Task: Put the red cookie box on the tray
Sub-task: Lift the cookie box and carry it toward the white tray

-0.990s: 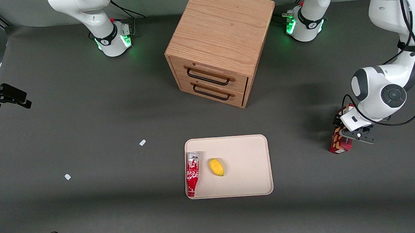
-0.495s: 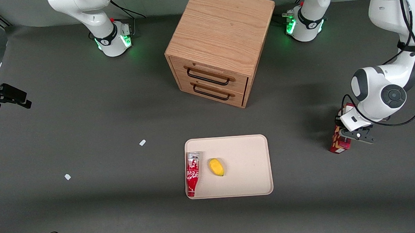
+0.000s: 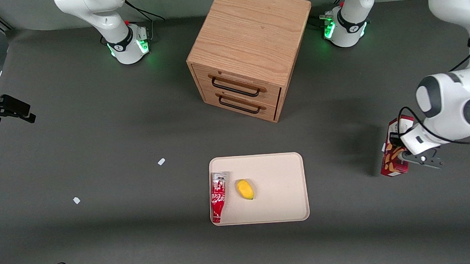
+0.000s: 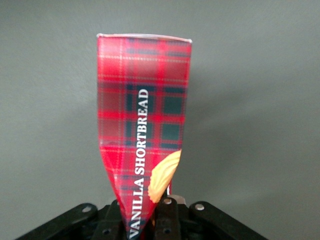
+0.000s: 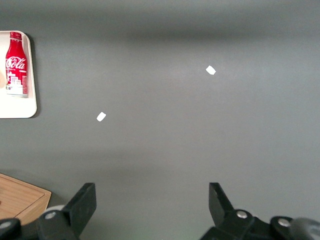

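Note:
The red cookie box point(image 3: 393, 152), red tartan with tan cookie pictures, is held on its long edge toward the working arm's end of the table, well apart from the tray. My left gripper point(image 3: 403, 155) is shut on it from above. In the left wrist view the box point(image 4: 145, 115) sticks out from between the black fingers point(image 4: 170, 217) of the gripper point(image 4: 150, 222). The box's lower edge is off the table. The cream-beige tray point(image 3: 280, 186) lies in front of the cabinet, nearer the front camera.
On the tray lie a red-and-white drink bottle point(image 3: 218, 197) and a small yellow fruit point(image 3: 245, 189). A wooden two-drawer cabinet point(image 3: 250, 46) stands farther from the front camera. Two white scraps point(image 3: 161, 161) point(image 3: 76, 200) lie toward the parked arm's end.
My gripper and the box have moved mainly upward, staying over about the same place on the table. The box now shows more of its face.

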`<state>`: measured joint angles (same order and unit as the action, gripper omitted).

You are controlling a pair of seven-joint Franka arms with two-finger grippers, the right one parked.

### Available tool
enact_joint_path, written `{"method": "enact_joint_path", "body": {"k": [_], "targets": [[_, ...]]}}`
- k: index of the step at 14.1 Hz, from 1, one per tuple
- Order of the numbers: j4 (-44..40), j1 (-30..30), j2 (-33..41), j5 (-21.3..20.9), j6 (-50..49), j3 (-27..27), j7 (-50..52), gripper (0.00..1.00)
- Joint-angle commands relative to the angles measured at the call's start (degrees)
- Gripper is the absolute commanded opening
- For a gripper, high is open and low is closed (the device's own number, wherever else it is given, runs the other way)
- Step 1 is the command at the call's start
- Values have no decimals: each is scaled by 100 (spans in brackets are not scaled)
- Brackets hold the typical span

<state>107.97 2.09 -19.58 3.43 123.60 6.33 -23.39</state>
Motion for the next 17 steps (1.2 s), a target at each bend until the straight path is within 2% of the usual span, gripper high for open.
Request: {"method": "enact_joint_path", "body": {"k": [1, 4, 9, 12, 15, 17], "targets": [[-774, 72, 130, 255, -975, 18, 333, 0], [-1907, 283, 60, 264, -2047, -26, 1106, 0], [-3447, 485, -300, 220, -3130, -597, 2451, 0], [-3739, 652, -563, 229, -3036, -921, 3312, 0], [-3827, 942, -1090, 220, -2229, -1107, 4077, 0], [-3854, 1205, -1477, 194, -1842, -1090, 4176, 0]]}}
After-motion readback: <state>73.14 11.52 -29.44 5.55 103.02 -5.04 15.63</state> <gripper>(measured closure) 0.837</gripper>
